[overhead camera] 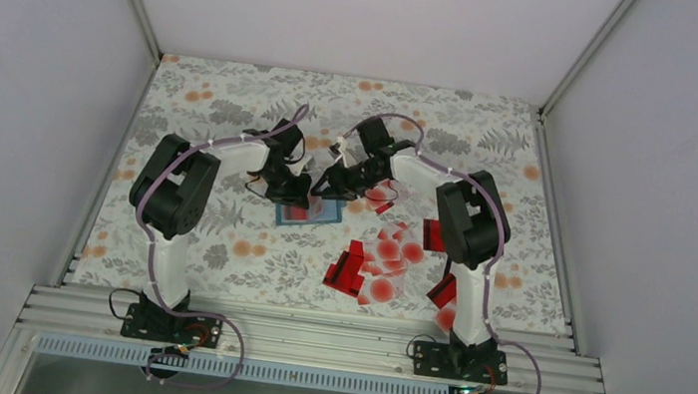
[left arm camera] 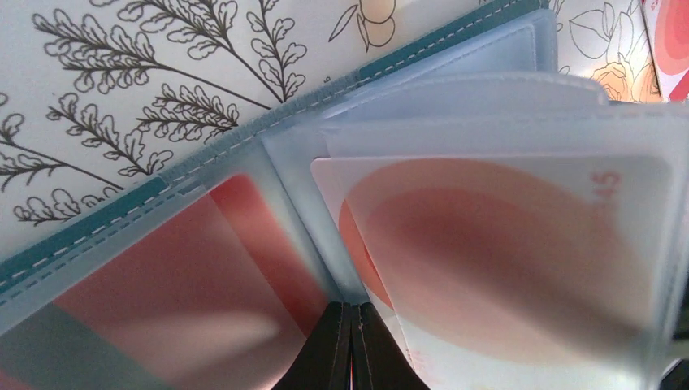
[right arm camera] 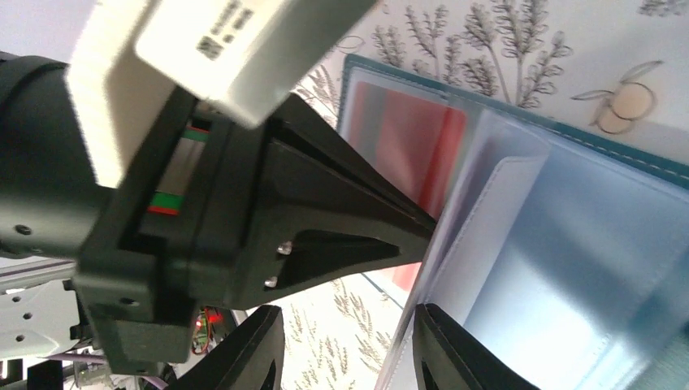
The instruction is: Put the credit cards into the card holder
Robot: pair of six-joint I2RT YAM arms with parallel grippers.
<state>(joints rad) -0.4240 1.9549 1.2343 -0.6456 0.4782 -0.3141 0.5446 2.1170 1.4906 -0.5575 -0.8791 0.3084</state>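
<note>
Holder: small flat teal-blue card holder (overhead camera: 308, 214) with clear plastic sleeves, lying open about the middle of the floral-print tabletop (overhead camera: 236, 103), its sleeves fanned upward
Stowed cards: a solid red card with a dark stripe (left arm camera: 187, 301) sits in the pocket against the stitched teal cover; a pale translucent card with a large red dot (left arm camera: 504, 252) sits inside one of the clear sleeves on the other side of the fold
Loose cards: a scatter of red and red-dotted credit cards (overhead camera: 379, 261) lies between the holder and the near right corner, with a few more beside the right arm's base
Left gripper (left arm camera: 351, 325): jaws clenched tip to tip with no gap showing, pressed down at the holder's fold between the two stowed cards
Right gripper (right arm camera: 349, 313): jaws partly open, low beside the holder – the edge of a clear sleeve lies between its fingers, but I cannot tell whether it touches them
</note>
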